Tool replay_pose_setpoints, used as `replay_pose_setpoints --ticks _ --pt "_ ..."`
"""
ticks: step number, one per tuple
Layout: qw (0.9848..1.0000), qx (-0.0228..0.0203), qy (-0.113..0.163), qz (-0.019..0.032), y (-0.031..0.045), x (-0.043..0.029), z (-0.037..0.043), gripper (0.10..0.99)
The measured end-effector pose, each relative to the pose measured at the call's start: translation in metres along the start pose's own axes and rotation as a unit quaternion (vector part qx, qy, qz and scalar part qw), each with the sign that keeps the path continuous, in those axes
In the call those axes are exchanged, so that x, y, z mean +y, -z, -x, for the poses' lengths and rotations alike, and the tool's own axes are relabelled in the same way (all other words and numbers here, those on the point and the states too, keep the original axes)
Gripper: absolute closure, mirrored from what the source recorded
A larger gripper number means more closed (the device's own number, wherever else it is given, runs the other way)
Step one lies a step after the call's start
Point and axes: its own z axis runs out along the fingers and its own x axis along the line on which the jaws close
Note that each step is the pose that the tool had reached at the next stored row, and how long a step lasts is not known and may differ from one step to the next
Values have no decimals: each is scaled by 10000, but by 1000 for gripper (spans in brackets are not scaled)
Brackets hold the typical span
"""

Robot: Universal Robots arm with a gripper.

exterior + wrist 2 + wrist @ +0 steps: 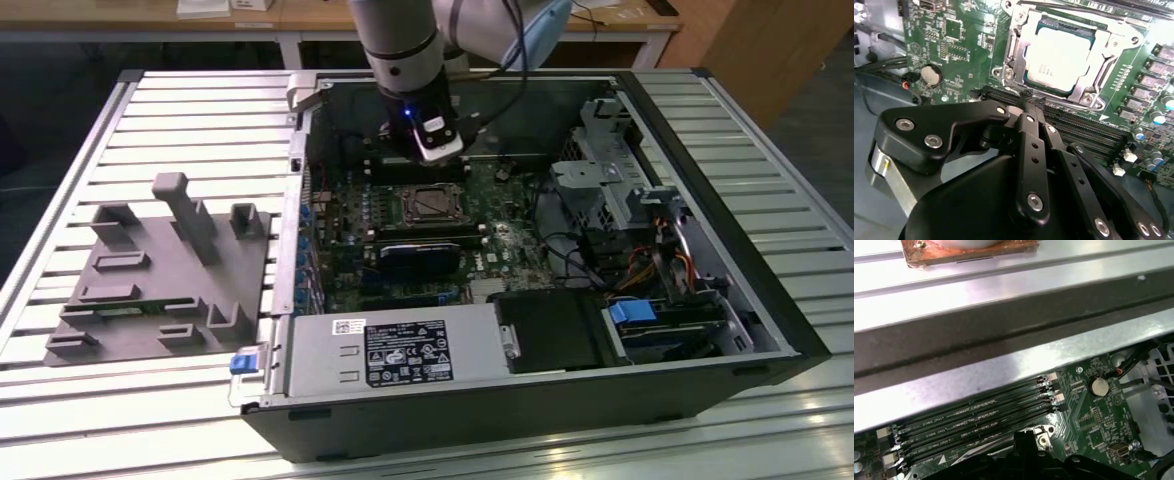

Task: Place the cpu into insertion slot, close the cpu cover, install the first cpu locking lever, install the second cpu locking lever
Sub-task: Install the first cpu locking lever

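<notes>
Closed with its fingers pressed together and holding nothing, the end effector [1027, 97] hovers over the memory slots [1089, 131] just beside the insertion slot [1015, 50], where the cpu [1059, 57] sits framed by the cpu cover [1093, 80].

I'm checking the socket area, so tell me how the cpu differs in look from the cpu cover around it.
The cpu is a solid, flat, pale dull-grey square; the cpu cover is a shiny silver frame with an open square window. The cpu fills that window, while the cpu cover borders it on all sides and lies flat over its edges. The cpu's top is plain; the cpu cover has bends and tabs. Both are metallic, square, and sit on the green motherboard.
</notes>
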Motion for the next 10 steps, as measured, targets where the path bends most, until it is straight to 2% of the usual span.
replay_pose_setpoints --ticks 5,10 --pt "9997 194 -15 -169 -13 12 40 984" --pt "9986 387 -27 -353 -26 24 78 984"
